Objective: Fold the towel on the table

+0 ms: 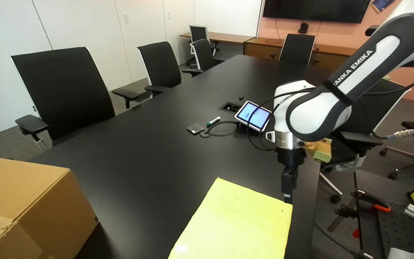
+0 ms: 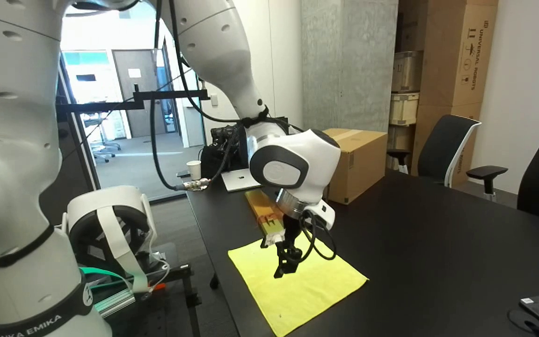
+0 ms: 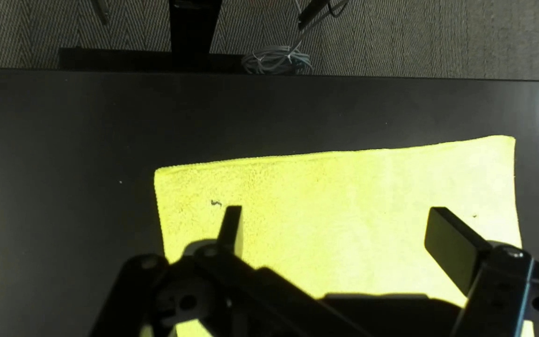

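Jaws parted wide, the gripper (image 3: 336, 217) hangs over the yellow towel (image 2: 304, 295), a fuzzy-napped rectangular cloth, lying flat on the smooth black table (image 2: 419, 262). And there, near one corner, a dark squiggle (image 3: 215, 202), too small to name for certain!

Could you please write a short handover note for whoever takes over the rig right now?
Gripper: open and empty, above the towel; its exact height is hard to judge.
Towel: spread out on the black table, near the table's edge, with the cardboard box also on the table.
Done: no fold shows in the towel.
To do: the whole fold, probably gripping an edge or corner, bringing it across and letting go.
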Available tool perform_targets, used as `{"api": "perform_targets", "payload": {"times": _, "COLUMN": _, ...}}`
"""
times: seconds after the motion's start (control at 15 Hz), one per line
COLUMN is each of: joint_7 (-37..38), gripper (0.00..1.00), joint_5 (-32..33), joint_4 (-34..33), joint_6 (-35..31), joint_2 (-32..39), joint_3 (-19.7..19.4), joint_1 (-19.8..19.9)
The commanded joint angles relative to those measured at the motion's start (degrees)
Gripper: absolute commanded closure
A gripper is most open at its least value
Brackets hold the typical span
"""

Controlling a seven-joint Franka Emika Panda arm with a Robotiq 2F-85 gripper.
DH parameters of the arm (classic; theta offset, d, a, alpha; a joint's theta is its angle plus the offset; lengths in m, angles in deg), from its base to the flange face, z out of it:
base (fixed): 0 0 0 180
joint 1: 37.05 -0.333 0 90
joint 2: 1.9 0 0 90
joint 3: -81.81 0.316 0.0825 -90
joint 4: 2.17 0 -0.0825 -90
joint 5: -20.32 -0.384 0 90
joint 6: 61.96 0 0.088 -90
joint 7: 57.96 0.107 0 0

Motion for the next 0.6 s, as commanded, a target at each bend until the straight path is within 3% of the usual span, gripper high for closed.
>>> {"api": "perform_targets", "payload": {"times": 0.0, "joint_7": -0.42, "gripper": 0.0, "joint_5": -0.64, "joint_4": -2.7, "joint_6": -3.83, "joint_2": 6.97, "joint_3": 2.08, "joint_1": 2.69}}
{"api": "perform_targets", "payload": {"times": 0.53, "joint_7": -1.0, "gripper": 0.0, "joint_5": 0.48, "joint_4": -3.56, "joint_6": -9.59, "joint_2": 14.23, "joint_3": 4.72, "joint_1": 6.12}}
